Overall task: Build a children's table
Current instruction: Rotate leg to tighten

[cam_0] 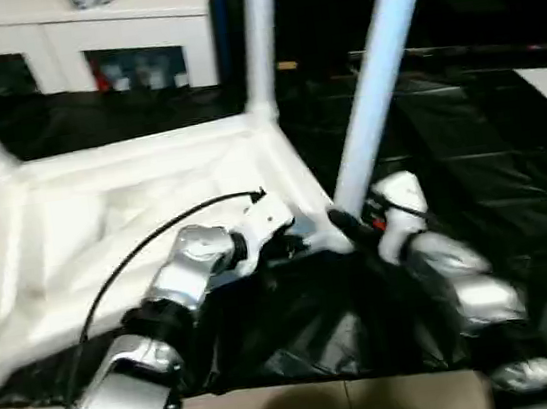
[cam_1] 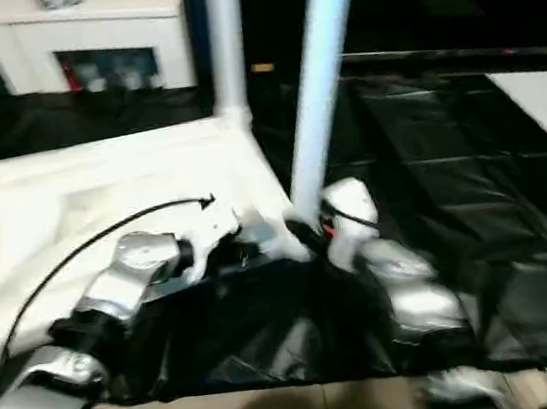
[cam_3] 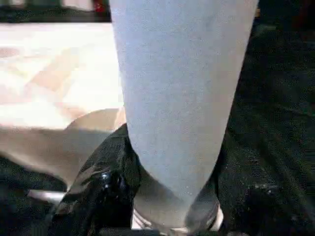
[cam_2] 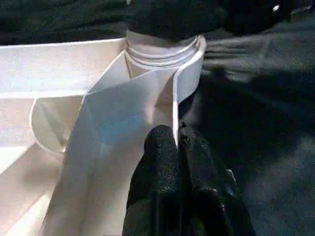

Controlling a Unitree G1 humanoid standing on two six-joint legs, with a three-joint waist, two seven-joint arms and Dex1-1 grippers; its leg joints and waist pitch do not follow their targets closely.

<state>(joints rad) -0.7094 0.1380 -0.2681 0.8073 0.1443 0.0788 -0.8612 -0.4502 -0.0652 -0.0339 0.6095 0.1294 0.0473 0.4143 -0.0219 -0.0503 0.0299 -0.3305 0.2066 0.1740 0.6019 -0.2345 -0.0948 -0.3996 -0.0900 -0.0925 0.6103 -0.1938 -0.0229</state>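
Left eye view: the children's table (cam_0: 106,237), all white plastic, lies upside down on a black sheet (cam_0: 467,139), ribbed underside facing up. Three legs stand in corner sockets, so the build looks well along; the fourth corner, at the lower left edge, shows no leg. The right gripper (cam_0: 354,226) has its black fingers closed around the base of the nearest leg (cam_0: 377,70), just above its socket, perhaps seating it. The left gripper (cam_2: 177,147) has its two fingers pinched together on the thin edge wall of the tabletop, just beside that same corner, steadying it.
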